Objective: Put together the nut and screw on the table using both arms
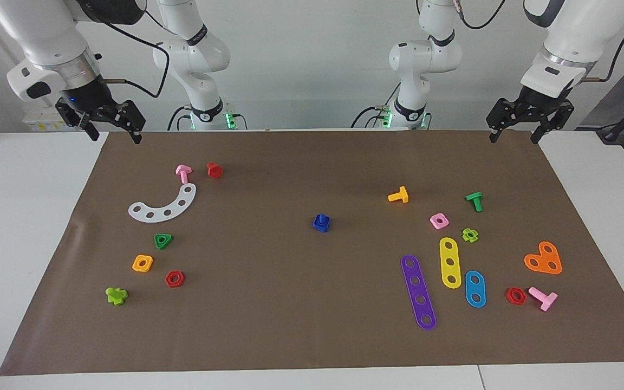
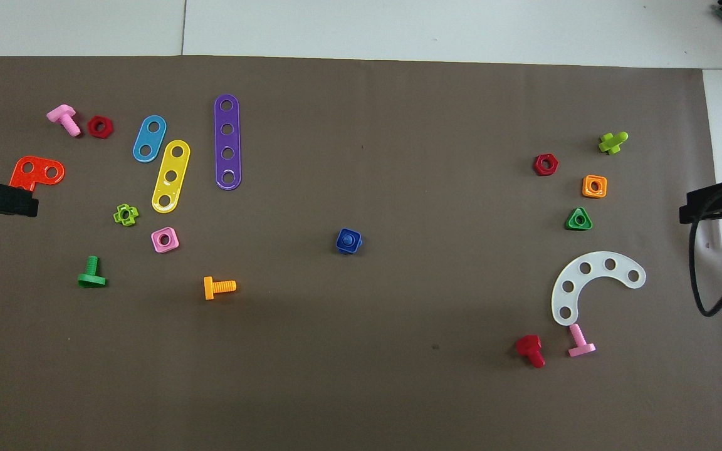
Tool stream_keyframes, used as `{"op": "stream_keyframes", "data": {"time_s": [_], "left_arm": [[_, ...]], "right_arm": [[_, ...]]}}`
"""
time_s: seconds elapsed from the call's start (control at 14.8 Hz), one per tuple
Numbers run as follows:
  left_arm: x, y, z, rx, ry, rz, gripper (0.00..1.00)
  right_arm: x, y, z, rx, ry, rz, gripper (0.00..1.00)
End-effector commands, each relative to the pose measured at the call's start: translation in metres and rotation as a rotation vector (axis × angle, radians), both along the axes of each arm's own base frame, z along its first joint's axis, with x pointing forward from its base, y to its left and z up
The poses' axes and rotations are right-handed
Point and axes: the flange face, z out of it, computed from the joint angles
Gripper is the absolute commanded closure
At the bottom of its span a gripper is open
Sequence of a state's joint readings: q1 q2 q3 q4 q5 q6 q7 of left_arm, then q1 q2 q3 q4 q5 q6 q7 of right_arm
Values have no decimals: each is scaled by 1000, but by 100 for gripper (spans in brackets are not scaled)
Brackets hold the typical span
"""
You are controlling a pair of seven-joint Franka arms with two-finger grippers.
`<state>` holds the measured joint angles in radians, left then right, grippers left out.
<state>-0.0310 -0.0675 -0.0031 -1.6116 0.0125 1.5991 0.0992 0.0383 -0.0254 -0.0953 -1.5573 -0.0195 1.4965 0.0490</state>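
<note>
1. Mid-mat, about equally far from both short edges of the brown rectangular mat (image 1: 268,325) on the white tabletop (image 1: 25,216): the dark-blue square plastic nut (image 1: 321,225) with the dark-blue plastic toy screw (image 2: 348,238) seated in its centre hole. They read as one joined piece.
2. Judgement: assembly looks done, step in hand is parking the arms. Next move calls for nothing beyond a check that the thread holds; whether it is fully wound in can't be told.
3. Orientation: nut lies flat. Screw's long axis is roughly vertical, with one end showing up through the nut; which end, head or shaft tip, can't be told.
4. Right gripper (image 1: 111,129) hangs in the air over the mat's corner by the right arm's base, fingers spread, nothing between them.
5. Left gripper (image 1: 515,124) hangs in the air over the mat's corner by the left arm's base, fingers spread, empty.
6. Loose parts sit toward both short edges, including a pink square nut (image 1: 439,220) and an orange square nut (image 1: 142,263), all well apart from the blue pair.
</note>
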Motion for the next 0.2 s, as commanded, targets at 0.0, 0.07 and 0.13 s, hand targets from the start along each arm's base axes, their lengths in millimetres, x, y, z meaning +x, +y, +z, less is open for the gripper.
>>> {"op": "stream_keyframes", "data": {"time_s": [0.0, 0.07, 0.13], "left_arm": [[-8, 0, -1, -14, -12, 4, 0], [-8, -1, -1, -14, -10, 3, 0], [-9, -1, -1, -14, -9, 3, 0]], "right_arm": [[-4, 2, 2, 19, -9, -10, 0], [-4, 2, 2, 19, -9, -8, 0], [-4, 2, 1, 19, -7, -10, 0]]}}
